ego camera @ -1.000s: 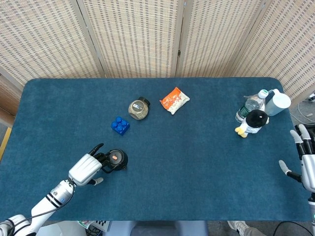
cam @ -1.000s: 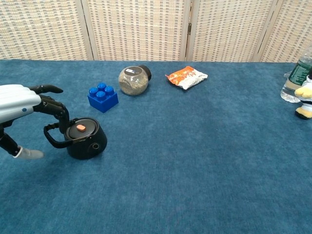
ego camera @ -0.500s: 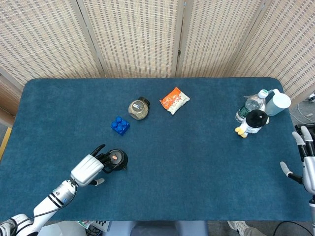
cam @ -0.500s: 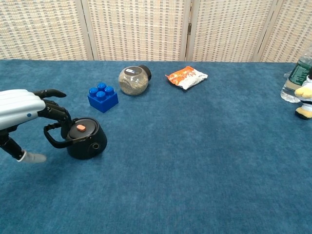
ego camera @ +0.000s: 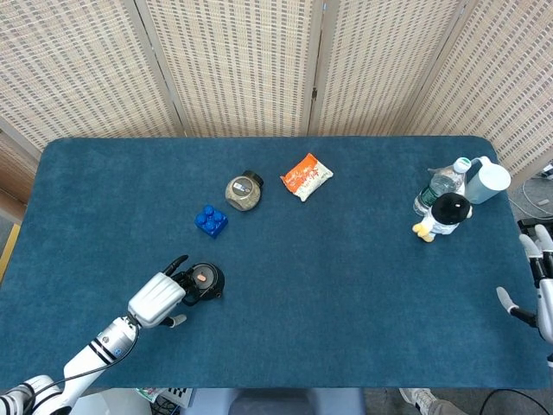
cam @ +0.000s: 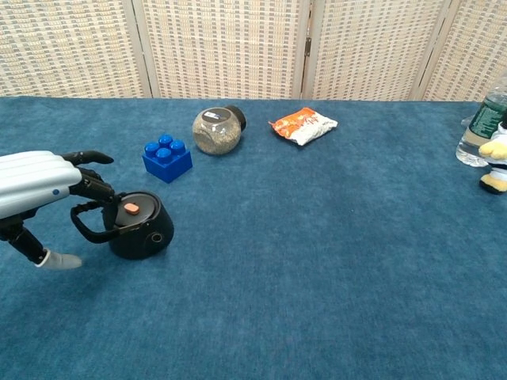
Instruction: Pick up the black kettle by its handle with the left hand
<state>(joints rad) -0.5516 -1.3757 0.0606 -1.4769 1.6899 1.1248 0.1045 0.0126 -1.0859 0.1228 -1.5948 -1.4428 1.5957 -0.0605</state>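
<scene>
Table (ego camera: 346, 285), blue cloth. Left hand (ego camera: 159, 298) near front-left corner: fingers (cam: 93, 188) curled loosely over the black kettle's handle (cam: 85, 228), thumb apart below; whether they grip it, cannot tell. Black kettle (ego camera: 205, 280) upright on the cloth, just right of that hand. Right hand (ego camera: 537, 281) at right edge, fingers spread, holding nothing

Bright, even, diffuse light; soft faint shadows; both views sharp, no glare, slight edge distortion
</scene>
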